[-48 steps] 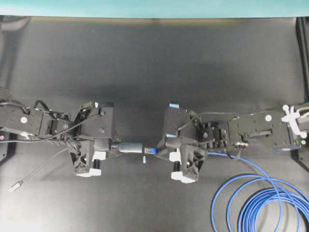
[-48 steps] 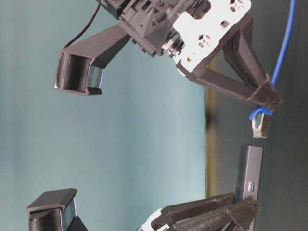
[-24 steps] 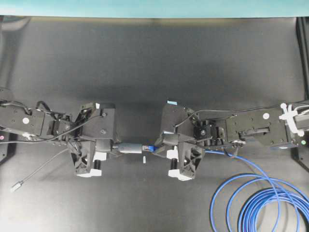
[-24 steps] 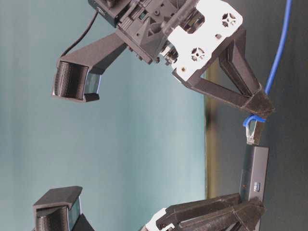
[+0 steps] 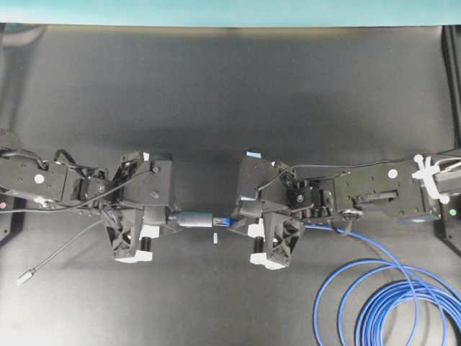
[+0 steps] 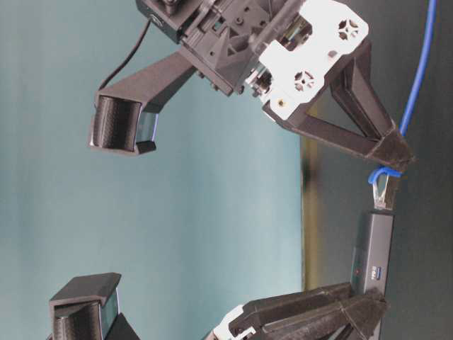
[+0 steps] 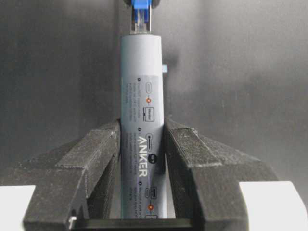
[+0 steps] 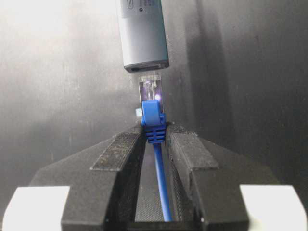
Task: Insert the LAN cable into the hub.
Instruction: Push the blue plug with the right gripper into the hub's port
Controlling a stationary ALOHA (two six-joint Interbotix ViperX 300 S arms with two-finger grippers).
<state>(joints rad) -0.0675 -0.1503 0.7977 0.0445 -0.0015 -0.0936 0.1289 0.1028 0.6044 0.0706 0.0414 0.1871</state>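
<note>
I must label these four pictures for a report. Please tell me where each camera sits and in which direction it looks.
Overhead exterior: above the table, looking straight down; both arms, left gripper, right gripper.
Table-level exterior: low, picture turned sideways; both grippers, teal wall behind.
Left wrist-mounted: on the left arm, looking along black fingers shut on the slim grey metallic hub.
Right wrist-mounted: on the right arm, looking along fingers shut on the bright-blue LAN cable.
Shared: both wrist views show the clear plug at the hub's end.
</note>
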